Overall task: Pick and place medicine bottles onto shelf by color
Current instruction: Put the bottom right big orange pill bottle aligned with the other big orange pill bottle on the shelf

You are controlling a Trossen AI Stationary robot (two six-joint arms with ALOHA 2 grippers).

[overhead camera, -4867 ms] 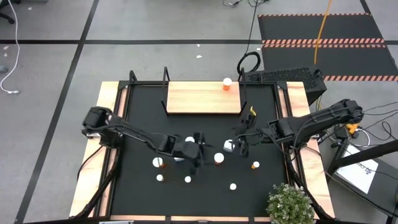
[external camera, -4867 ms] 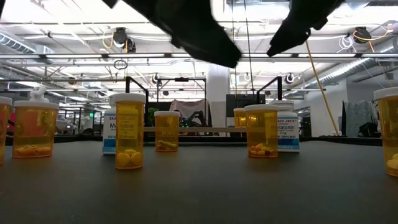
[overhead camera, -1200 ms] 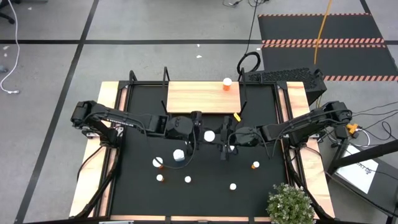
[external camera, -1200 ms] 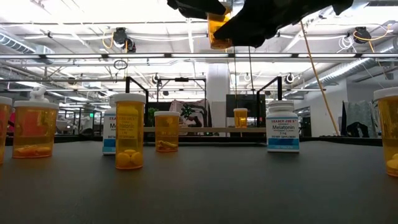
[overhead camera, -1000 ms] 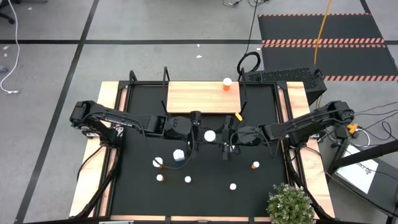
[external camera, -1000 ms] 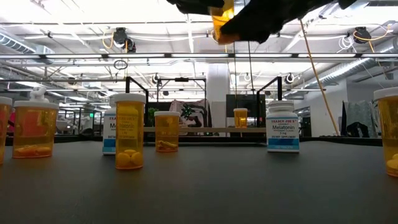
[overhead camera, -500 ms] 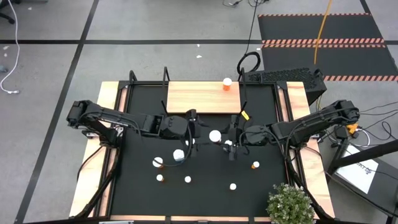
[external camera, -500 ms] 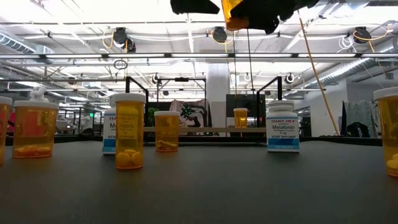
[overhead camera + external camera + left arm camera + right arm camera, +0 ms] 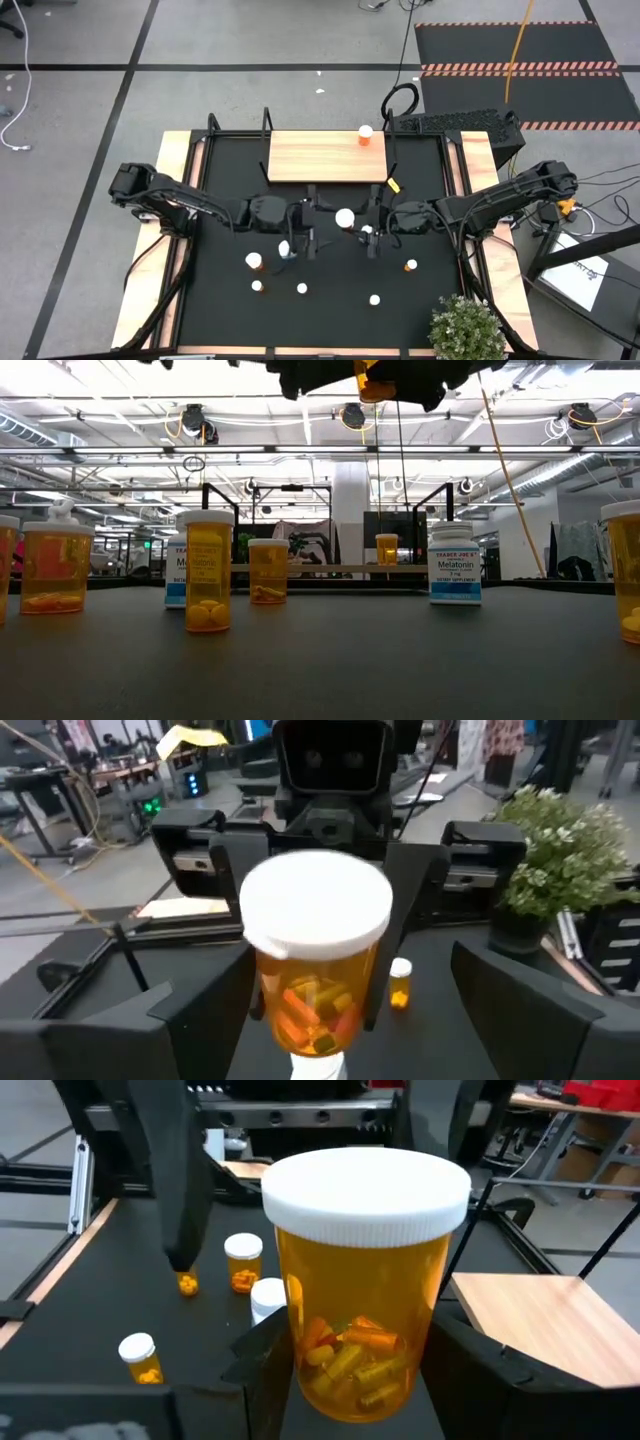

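Holding an orange bottle [image 9: 345,217] above mid-desk, the right tool [image 9: 372,233] grips its body between both fingers [image 9: 262,1368], cap up, so the pills stay settled for an upright set-down. The left tool [image 9: 305,235] stands spread wide just beside the bottle, gripping nothing; judging from this, a hand-over is still under way; on the shelf [image 9: 325,156], one orange bottle [image 9: 366,134] already stands at the far right corner.

From above, the bottle is only a white cap between two dark arms. The right wrist view shows what that hides: orange capsules inside and the fingers pressed on the body below the cap. The left wrist view shows the same bottle [image 9: 315,960] from the opposite side, free of the left fingers [image 9: 200,1010]. The low view shows the other bottles [image 9: 208,570] waiting on the desk [image 9: 330,660], including white ones [image 9: 454,564].
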